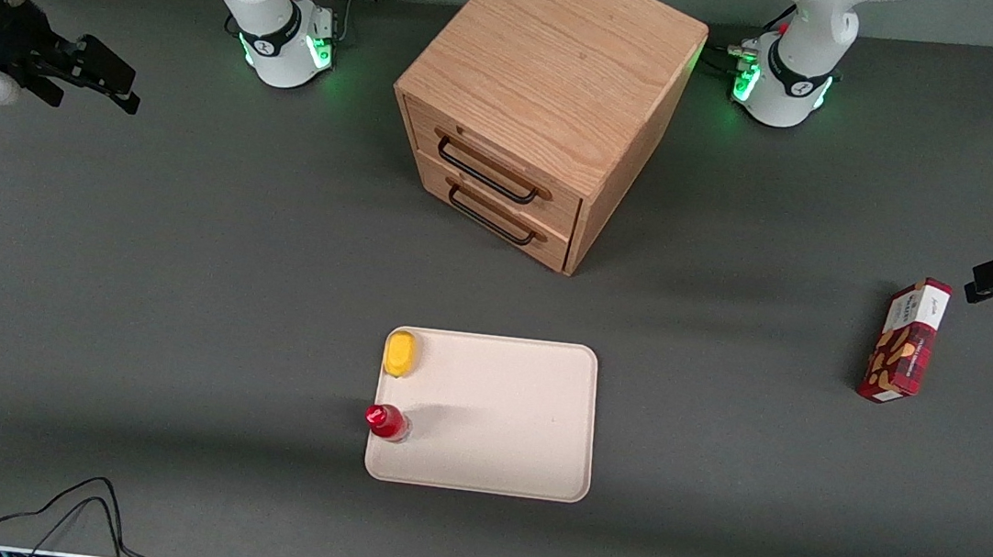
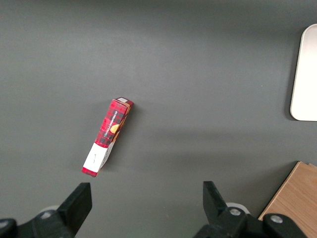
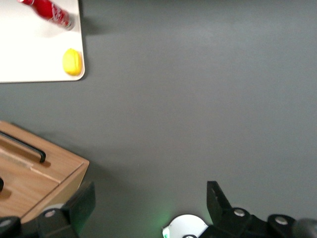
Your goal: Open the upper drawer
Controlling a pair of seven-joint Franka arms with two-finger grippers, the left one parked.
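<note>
The light oak cabinet stands in the middle of the table. Its upper drawer is shut flush, and its long black wire handle sits above the bottom drawer's handle. My right gripper hovers above the table toward the working arm's end, well away from the cabinet. Its fingers are wide open and empty in the right wrist view. That view also shows a corner of the cabinet with a black handle.
A cream tray lies nearer the front camera than the cabinet, holding a yellow object and a red bottle. A red box lies toward the parked arm's end. Cables trail along the front edge.
</note>
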